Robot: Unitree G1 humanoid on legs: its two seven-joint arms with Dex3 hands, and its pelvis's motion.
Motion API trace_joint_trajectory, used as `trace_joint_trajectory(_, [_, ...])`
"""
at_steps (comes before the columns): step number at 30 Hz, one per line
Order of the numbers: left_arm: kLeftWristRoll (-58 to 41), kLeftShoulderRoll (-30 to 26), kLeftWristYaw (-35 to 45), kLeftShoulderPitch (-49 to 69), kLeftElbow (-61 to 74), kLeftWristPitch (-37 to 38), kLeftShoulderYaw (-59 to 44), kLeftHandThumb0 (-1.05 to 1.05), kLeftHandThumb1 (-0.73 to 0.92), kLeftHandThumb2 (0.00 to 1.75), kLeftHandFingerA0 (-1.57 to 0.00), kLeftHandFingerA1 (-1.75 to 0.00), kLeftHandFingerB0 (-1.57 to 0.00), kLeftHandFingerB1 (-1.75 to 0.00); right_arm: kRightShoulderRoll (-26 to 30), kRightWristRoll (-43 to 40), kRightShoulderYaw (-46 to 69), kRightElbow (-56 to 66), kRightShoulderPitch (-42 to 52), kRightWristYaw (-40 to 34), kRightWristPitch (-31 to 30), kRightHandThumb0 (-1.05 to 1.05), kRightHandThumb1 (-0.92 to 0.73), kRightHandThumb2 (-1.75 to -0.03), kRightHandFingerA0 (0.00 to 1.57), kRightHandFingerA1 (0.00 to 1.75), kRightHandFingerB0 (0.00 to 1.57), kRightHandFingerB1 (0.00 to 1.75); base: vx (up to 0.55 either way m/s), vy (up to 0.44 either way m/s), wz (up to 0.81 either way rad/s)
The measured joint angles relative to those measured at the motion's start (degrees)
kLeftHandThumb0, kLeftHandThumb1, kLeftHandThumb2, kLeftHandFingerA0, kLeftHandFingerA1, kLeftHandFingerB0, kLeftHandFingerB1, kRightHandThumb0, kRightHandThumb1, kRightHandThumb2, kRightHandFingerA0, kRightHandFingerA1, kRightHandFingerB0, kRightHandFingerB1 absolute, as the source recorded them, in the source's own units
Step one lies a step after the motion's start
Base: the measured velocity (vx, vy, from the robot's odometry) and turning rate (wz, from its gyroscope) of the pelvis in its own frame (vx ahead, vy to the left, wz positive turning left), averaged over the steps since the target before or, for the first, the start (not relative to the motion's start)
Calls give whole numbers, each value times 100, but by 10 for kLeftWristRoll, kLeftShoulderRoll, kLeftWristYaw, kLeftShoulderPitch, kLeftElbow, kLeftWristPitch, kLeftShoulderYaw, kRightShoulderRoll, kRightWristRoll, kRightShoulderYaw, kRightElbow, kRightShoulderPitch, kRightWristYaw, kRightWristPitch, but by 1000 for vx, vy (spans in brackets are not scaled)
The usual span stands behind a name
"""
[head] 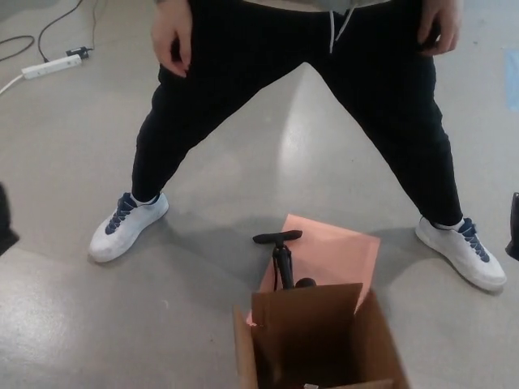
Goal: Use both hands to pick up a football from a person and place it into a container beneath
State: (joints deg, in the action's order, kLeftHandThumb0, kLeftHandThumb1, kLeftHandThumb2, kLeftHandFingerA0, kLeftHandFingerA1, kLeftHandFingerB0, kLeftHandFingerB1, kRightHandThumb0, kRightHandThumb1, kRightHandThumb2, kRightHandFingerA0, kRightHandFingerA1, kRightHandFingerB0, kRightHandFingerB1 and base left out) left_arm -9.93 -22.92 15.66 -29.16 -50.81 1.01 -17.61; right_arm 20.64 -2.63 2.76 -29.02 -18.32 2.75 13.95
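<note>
Head view, so tell me: where is the football?

No ball shows anywhere. The person's hands [173, 36] hang empty at the thighs, and no ball lies on the floor [73, 324]. If it is here, it is down inside the cardboard box [304, 312], whose inside is dark and cut off by the bottom edge. I cannot tell for sure.

So how does the ball look?

Nothing can be said of it: no colour, no laces, no shape in sight. Only the container shows, plain brown, top open, flaps standing up, so a drop from above would meet no lid.

Why is the box where it is?

My guess is that it sits between the person's spread legs [182, 121] and the robot, right under the handover spot, so the ball only has to come straight down. The wide stance leaves it room.

And the robot's hands?

Only dark slivers at the frame edges: the left hand [4, 220] low on the left, the right hand [513, 227] on the right, both well apart from the box. Open or closed, I cannot tell; neither visibly holds anything.

Anything else nearby?

A small black pump [281, 261] stands just behind the box on a pink sheet [345, 253]. Neither belongs to the task, I judge.
</note>
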Motion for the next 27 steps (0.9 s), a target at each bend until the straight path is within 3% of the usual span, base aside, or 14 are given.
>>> trace_joint_trajectory(2, [-2,0,11,1,-10,11,-3,-85,78,109,-7,-25,-6,-16,0,0,2,0,0,6,0,-85,-83,-113,0,15,0,12,0,0,0])
trace_joint_trajectory(8, [-3,0,33,0,-35,42,-4,-87,76,108,-7,-26,-7,-14,-9,-1,9,1,-4,19,3,-88,-82,-111,5,18,5,13,0,0,0])
trace_joint_trajectory(9, [-4,1,34,0,-37,42,-4,-86,77,109,-7,-30,-7,-16,-11,-1,10,1,-5,20,4,-74,-75,-105,0,30,7,25,0,0,0])
trace_joint_trajectory(11, [-4,3,38,0,-45,47,-4,-86,78,109,-7,-30,-6,-15,-19,0,9,-3,-12,20,4,-85,-83,-112,7,20,7,17,0,0,0])
trace_joint_trajectory(14, [-1,9,38,2,-64,57,3,-83,83,112,-1,-24,0,-12,-29,8,0,-50,-40,17,5,-85,-84,-113,6,22,6,17,0,0,0])
trace_joint_trajectory(15, [0,9,38,3,-69,60,6,-85,82,111,-3,-23,-2,-12,-31,11,-3,-64,-45,16,5,-85,-82,-111,7,28,7,17,0,0,0])
trace_joint_trajectory(19, [5,11,36,10,-93,67,17,-83,78,109,-6,-28,-8,-23,-44,19,-15,-137,-62,13,4,-82,-83,-110,6,28,6,17,0,0,0])
trace_joint_trajectory(20, [6,11,35,11,-98,68,18,-77,92,71,-16,-30,-10,-24,-46,21,-18,-150,-64,13,4,-81,-84,-111,7,29,6,17,0,0,0])
trace_joint_trajectory(22, [10,10,31,13,-112,71,28,-75,92,70,-23,-31,-15,-27,-51,25,-27,-191,-70,12,3,-83,-83,-111,8,26,7,18,0,0,0])
trace_joint_trajectory(23, [14,10,28,14,-117,72,34,-34,55,111,0,-47,0,-47,-51,27,-31,-208,-73,11,2,-79,-83,-112,6,29,6,20,0,0,0])
trace_joint_trajectory(24, [20,9,23,15,-126,74,44,-70,92,67,-23,-31,-14,-27,-52,31,-36,-231,-76,10,1,-82,-84,-111,7,28,7,17,0,0,0])
trace_joint_trajectory(25, [26,8,17,15,-134,74,54,-70,92,67,-23,-31,-14,-27,-53,34,-42,-254,-81,9,-1,-82,-84,-111,7,28,7,17,0,0,0])
trace_joint_trajectory(26, [30,8,13,15,-139,75,61,-34,55,110,-1,-47,0,-47,-53,37,-46,-272,-84,8,-3,-81,-83,-110,7,27,6,17,0,0,0])
trace_joint_trajectory(27, [35,6,8,14,-146,77,69,-34,55,110,-1,-47,0,-47,-53,40,-49,-291,-88,6,-6,-81,-83,-110,7,27,6,17,0,0,0])
